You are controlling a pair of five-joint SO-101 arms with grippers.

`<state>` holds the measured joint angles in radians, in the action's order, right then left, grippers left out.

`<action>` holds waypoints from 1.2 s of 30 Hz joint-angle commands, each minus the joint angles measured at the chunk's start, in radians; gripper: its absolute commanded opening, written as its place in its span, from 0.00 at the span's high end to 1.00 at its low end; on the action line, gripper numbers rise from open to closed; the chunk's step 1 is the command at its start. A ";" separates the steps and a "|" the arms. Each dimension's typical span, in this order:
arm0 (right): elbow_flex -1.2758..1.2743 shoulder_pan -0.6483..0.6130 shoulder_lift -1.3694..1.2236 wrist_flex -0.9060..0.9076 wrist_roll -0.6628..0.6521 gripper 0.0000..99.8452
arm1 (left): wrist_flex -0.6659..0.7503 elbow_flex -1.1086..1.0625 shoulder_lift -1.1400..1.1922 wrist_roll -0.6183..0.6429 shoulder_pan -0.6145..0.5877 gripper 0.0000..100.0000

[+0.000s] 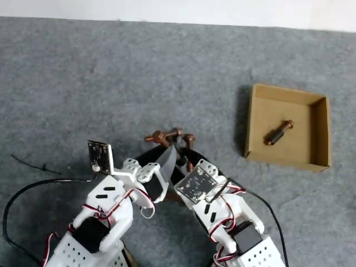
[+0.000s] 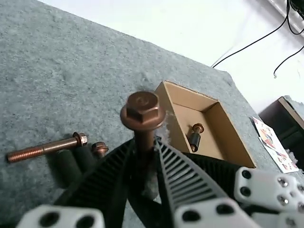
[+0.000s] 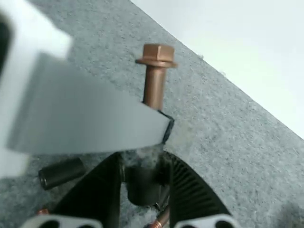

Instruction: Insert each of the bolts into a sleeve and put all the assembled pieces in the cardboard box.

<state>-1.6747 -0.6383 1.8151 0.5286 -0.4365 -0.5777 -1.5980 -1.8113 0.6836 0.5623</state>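
Surface: grey felt-ish mat over the whole table, plain white wall behind.
Cardboard box: off to one side, well apart from both arms, one finished piece already lying inside.
Left gripper: closed tight on the bolt, ribbed pads pinching the shank just under the hex head, head pointing up.
Right gripper: clamped round the black sleeve, with the bolt's shank poking out of its top end.
Whereabouts: bolt and sleeve both up off the mat, between the two arms.
Depth of insertion: can't tell, left finger across the joint.
Bolt handling, my guess: solid metal, stiff, hefty for its size, probably slick on the threads. Best pinched on the shank below the flange, with the head as a stop.
Sleeve handling, my guess: looks rubbery or plastic, grippy, not fragile, fine to squeeze mid-body.
Left wrist extras: loose bolt flat on the mat beside some dark sleeves, plus a look into the box.
Right wrist extras: bolt-to-sleeve line-up, and a spare sleeve lying nearby.
High view extras: overall layout, with spare bolts bunched just beyond the grippers.
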 commanded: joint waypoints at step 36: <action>-0.134 0.265 0.021 -0.122 0.161 1.00 | 0.006 0.028 -0.016 0.270 -0.460 0.71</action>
<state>-1.6747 -0.4557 1.8151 0.4826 -0.3399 -0.5777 -1.5904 -1.8113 0.9628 0.1036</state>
